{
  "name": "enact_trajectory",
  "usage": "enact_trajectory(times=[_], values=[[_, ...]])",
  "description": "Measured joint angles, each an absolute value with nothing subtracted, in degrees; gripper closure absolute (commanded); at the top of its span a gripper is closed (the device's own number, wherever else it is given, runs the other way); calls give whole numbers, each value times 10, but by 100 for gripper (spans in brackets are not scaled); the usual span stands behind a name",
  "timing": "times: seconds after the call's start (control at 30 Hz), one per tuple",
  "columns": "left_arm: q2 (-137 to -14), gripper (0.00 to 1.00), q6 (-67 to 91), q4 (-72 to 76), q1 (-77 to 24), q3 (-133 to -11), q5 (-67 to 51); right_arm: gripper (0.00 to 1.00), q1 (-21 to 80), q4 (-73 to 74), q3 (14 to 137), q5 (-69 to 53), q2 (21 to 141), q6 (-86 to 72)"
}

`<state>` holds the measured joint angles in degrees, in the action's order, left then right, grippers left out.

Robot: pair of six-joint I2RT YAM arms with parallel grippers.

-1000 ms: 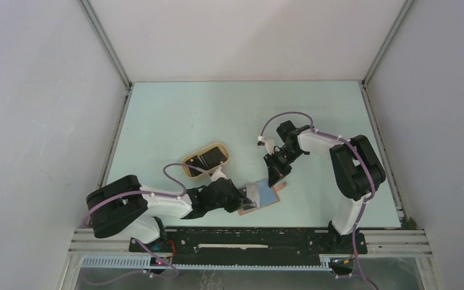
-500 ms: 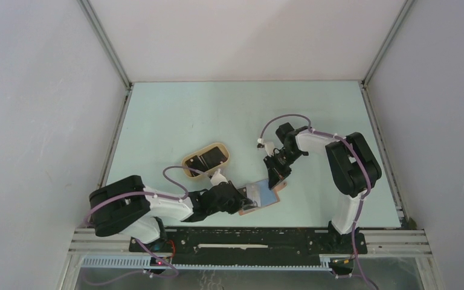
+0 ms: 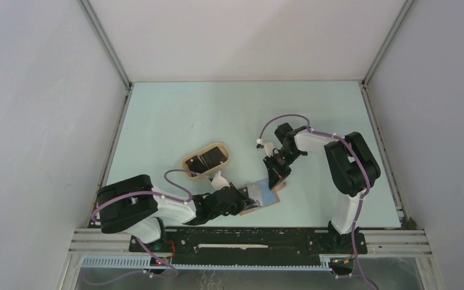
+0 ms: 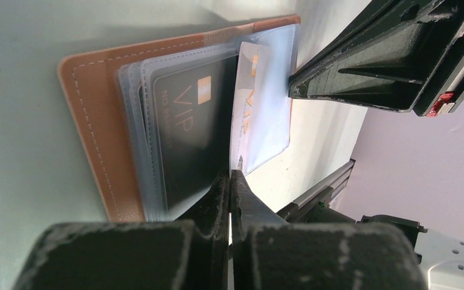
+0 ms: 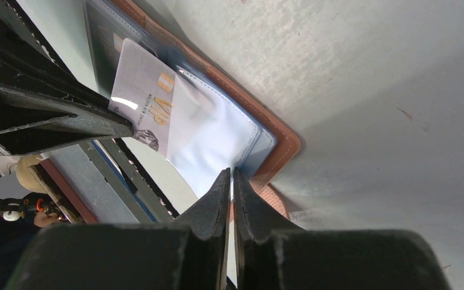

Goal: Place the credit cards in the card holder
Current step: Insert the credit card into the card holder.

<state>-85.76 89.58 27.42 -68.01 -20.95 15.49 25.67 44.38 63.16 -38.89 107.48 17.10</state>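
Observation:
The card holder [image 3: 266, 194] lies open on the table, brown leather [image 4: 90, 121] with pale blue pockets [image 5: 217, 130]. A black credit card [image 4: 187, 121] sits inside one pocket. A pale credit card [image 4: 246, 90] [image 5: 142, 90] is partly inside the neighbouring pocket. My left gripper [image 3: 248, 202] [image 4: 231, 174] is shut, with its tips at that card's near end. Whether it pinches the card I cannot tell. My right gripper [image 3: 276, 183] [image 5: 231, 173] has its jaws almost together on the blue pocket's far edge. More dark credit cards [image 3: 208, 158] lie in the tan tray.
The tan oval tray [image 3: 191, 172] stands just behind the left arm, to the left of the card holder. A metal rail [image 3: 248, 232] runs along the table's near edge under both arm bases. Side walls close off the table left and right.
The right jaws have drawn closer together at the pocket edge. The left arm's elbow has slid a little to the right. The card holder has stayed in place.

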Motion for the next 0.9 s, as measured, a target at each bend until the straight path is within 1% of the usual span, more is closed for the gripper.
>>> enact_trajectory(times=[0.67, 0.9], values=[[-900, 100, 945, 352, -726, -194, 231, 88, 260, 444, 632, -386, 1076, 167], [-922, 99, 947, 396, -728, -188, 234, 83, 260, 444, 632, -390, 1076, 166]])
